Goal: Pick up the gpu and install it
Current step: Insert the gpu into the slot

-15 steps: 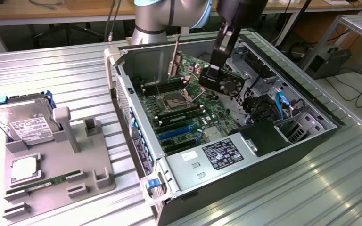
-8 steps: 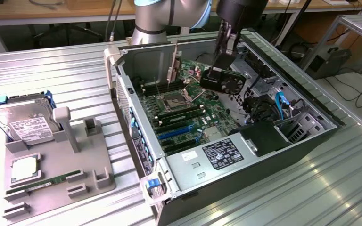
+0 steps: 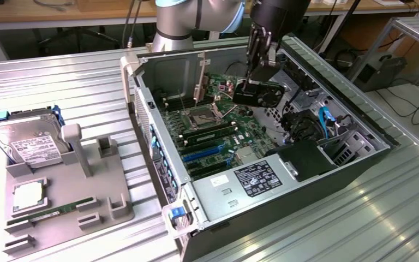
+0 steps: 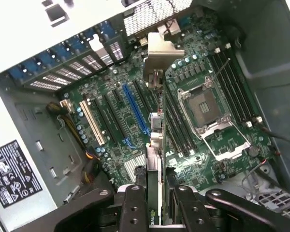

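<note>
The gpu (image 3: 259,94), a dark card with a black fan, hangs in the air over the motherboard (image 3: 217,131) inside the open computer case (image 3: 355,158). My gripper (image 3: 261,75) is shut on its upper edge. In the wrist view the gpu (image 4: 155,145) appears edge-on between my black fingers (image 4: 134,208), and its pale tan bracket (image 4: 160,50) points away from the wrist. My gripper (image 4: 157,205) holds it above the board, between the blue expansion slot (image 4: 134,108) and the CPU socket (image 4: 208,111), apart from both.
The power supply (image 3: 257,180) fills the case's near end and cables (image 3: 326,123) lie on the exterior view's right. Outside the case, a grey fixture (image 3: 71,196) carries a hard drive (image 3: 28,139), a CPU (image 3: 29,195) and a green RAM stick (image 3: 49,214).
</note>
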